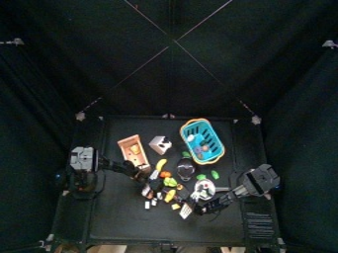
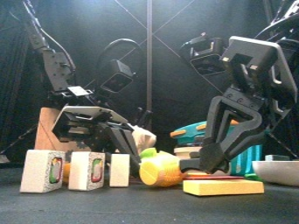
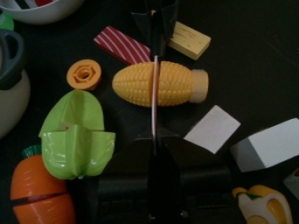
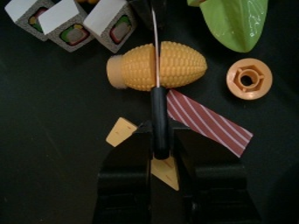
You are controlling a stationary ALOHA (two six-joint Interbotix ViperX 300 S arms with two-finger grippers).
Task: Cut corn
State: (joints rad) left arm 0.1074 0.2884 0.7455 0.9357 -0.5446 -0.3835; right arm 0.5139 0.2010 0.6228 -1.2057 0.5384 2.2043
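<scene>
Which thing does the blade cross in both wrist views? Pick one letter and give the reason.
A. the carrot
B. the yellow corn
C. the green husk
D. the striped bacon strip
B. In the left wrist view the thin blade runs straight across the middle of the yellow corn, and the right wrist view shows the same blade over the corn; the carrot and green husk lie off to the side.
</scene>
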